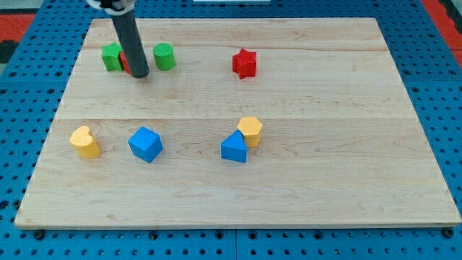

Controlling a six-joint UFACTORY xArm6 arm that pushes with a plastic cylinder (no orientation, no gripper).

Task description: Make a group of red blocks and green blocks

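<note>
My tip point(139, 74) rests on the wooden board at the view's top left. It stands between a green star-like block point(111, 57) on its left and a green cylinder point(164, 56) on its right. A red block point(125, 62) is mostly hidden behind the rod, next to the green star-like block. A red star block point(245, 63) sits alone further to the view's right, near the top middle.
A yellow heart-shaped block point(85, 141) and a blue cube point(146, 144) lie at the lower left. A blue triangular block point(234, 148) touches a yellow hexagonal block point(250, 130) near the middle. The board point(346, 180) lies on a blue pegboard.
</note>
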